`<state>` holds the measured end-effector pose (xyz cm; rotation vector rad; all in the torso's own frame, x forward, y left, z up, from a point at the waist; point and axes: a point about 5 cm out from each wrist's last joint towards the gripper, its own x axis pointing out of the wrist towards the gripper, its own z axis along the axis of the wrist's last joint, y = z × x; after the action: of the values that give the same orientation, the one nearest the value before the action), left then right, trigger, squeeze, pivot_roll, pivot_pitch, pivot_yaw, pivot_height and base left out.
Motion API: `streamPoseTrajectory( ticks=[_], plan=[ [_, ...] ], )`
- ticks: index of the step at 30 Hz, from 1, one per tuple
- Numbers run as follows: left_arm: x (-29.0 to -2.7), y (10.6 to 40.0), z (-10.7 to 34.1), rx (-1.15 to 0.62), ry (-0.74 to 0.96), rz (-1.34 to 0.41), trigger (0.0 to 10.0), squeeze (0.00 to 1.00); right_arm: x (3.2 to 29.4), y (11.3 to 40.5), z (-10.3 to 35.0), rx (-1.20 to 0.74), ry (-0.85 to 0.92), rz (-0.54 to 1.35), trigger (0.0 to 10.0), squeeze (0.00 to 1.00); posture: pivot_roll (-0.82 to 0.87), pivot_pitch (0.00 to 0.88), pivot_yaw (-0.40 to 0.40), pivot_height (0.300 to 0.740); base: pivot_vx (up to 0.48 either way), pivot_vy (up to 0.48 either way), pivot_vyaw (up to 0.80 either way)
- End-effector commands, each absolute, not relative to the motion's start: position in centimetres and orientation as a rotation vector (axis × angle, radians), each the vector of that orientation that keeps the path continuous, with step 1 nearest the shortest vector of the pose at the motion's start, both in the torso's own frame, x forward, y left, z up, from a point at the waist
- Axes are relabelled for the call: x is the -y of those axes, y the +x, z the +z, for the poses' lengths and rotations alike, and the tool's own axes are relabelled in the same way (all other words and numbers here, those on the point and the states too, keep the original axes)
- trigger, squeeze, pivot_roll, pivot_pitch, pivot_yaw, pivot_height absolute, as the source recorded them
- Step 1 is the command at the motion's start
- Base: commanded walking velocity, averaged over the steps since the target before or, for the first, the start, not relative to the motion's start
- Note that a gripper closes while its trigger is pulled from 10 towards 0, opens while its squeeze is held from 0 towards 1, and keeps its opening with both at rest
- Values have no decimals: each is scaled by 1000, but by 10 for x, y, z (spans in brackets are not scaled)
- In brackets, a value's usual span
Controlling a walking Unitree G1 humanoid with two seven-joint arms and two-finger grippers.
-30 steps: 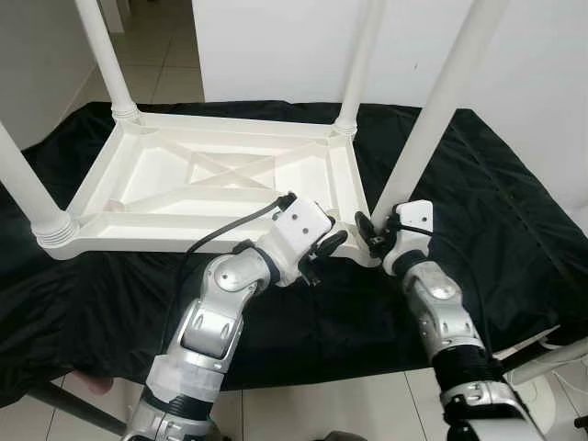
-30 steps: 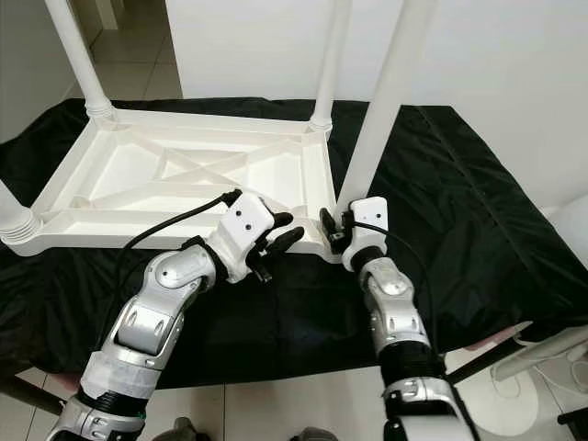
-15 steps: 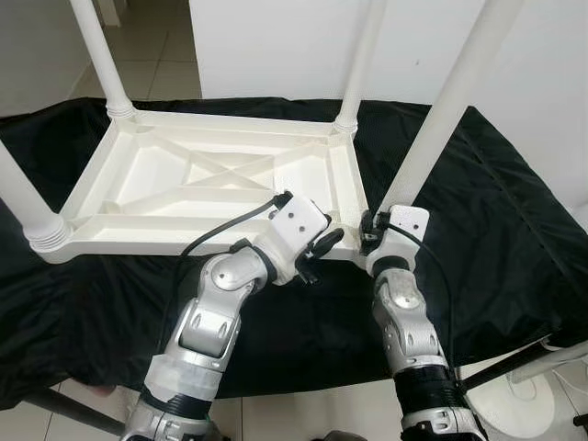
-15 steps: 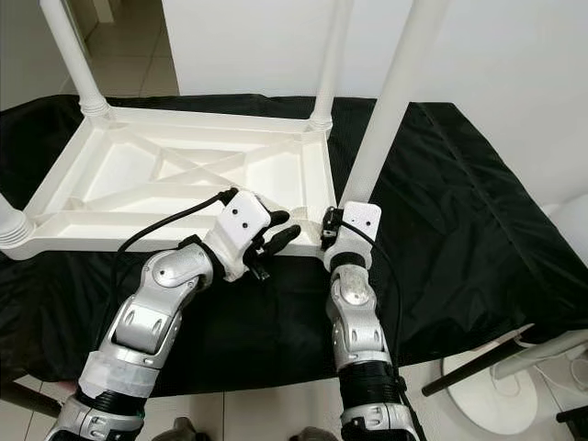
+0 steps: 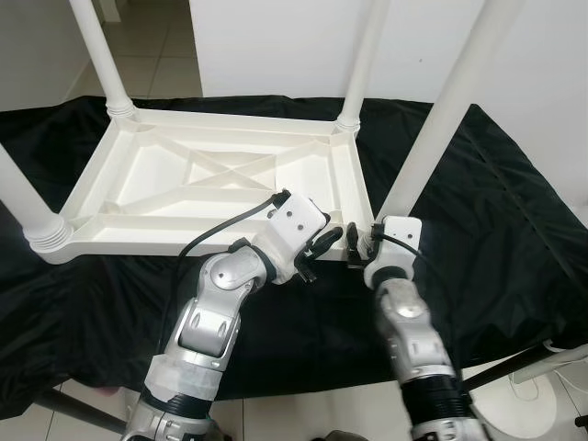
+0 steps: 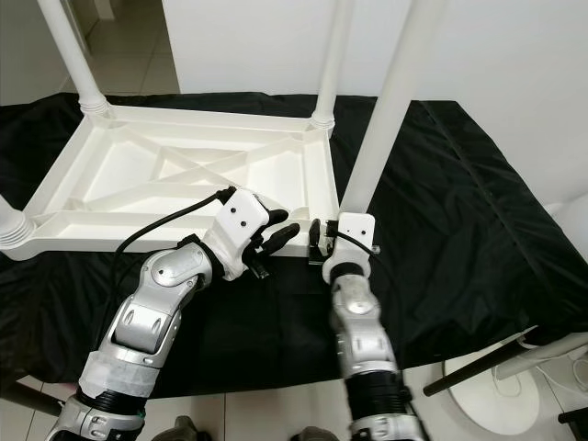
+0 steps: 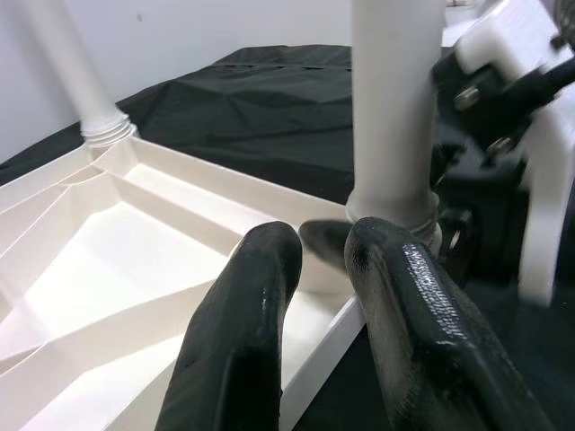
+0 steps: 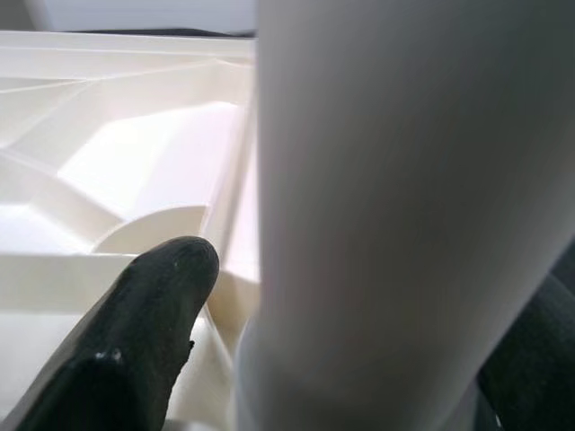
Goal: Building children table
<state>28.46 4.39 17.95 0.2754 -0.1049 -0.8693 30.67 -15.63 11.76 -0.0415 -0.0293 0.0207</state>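
Note:
A white plastic children's table (image 5: 184,241) lies upside down on a black cloth, its legs pointing up. My right gripper (image 5: 360,246) is at the near right corner, open around the base of the near right leg (image 5: 441,119). In the right wrist view that leg (image 8: 386,180) sits between the black fingers (image 8: 135,332). My left gripper (image 5: 320,254) hangs just left of that corner, over the table's near rim. Its fingers (image 7: 252,314) are slightly apart with nothing between them, pointing at the leg's base (image 7: 395,206).
Black cloth (image 5: 514,202) covers the surface under the table and drapes over its near edge. Three more white legs rise at the other corners, one being the far left leg (image 5: 101,55). A white wall stands behind. A white round stand base (image 6: 496,386) sits on the tiled floor at lower right.
My right forearm has swung left and nearer to me while its gripper stayed at the leg's base. The left arm has held still. The camera shifted slightly.

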Motion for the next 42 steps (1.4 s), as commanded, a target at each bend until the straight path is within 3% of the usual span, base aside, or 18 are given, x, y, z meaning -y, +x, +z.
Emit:
streamPoseTrajectory(
  ticks=[1, 4, 5, 21, 28, 29, 30, 31, 32, 42],
  plan=[
    [-49, 289, 184, 127, 269, -722, 10000, 0, 159, 307, 117, 35, -28, 46, 10000, 1000, -54, 0, -31, 740, 0, 0, 0],
    [-50, 289, 185, 127, 269, -719, 10000, 0, 166, 309, 119, 42, -45, 77, 10000, 1000, -55, 0, -27, 740, 0, 0, 0],
    [-50, 289, 185, 128, 272, -717, 10000, 0, 176, 312, 124, 53, -77, 140, 10000, 0, -54, 0, -24, 740, 0, 0, 0],
    [-46, 291, 192, 144, 274, -726, 10000, 0, 178, 328, 129, 45, -212, 563, 10000, 0, -49, 0, -8, 740, 0, 0, 0],
    [-45, 292, 193, 149, 273, -726, 10000, 0, 185, 338, 131, 23, -243, 619, 10000, 0, -43, 0, -10, 740, 0, 0, 0],
    [-45, 292, 194, 150, 273, -724, 10000, 0, 186, 339, 132, 23, -251, 626, 3255, 0, -40, 0, -11, 740, 0, 0, 0],
    [-45, 292, 194, 150, 273, -723, 10000, 0, 188, 339, 132, 19, -249, 632, 1373, 0, -40, 0, -11, 740, 0, 0, 0],
    [-45, 292, 194, 150, 273, -723, 10000, 0, 188, 339, 132, 19, -249, 632, 1373, 0, -40, 0, -11, 740, 0, 0, 0],
    [-45, 292, 194, 150, 272, -721, 10000, 0, 189, 340, 132, 17, -253, 639, 0, 0, -40, 0, -11, 740, 0, 0, 0],
    [-42, 290, 194, 148, 269, -724, 10000, 0, 191, 333, 123, 9, -224, 677, 0, 0, -38, 0, -12, 740, 0, 0, 0]
  ],
)
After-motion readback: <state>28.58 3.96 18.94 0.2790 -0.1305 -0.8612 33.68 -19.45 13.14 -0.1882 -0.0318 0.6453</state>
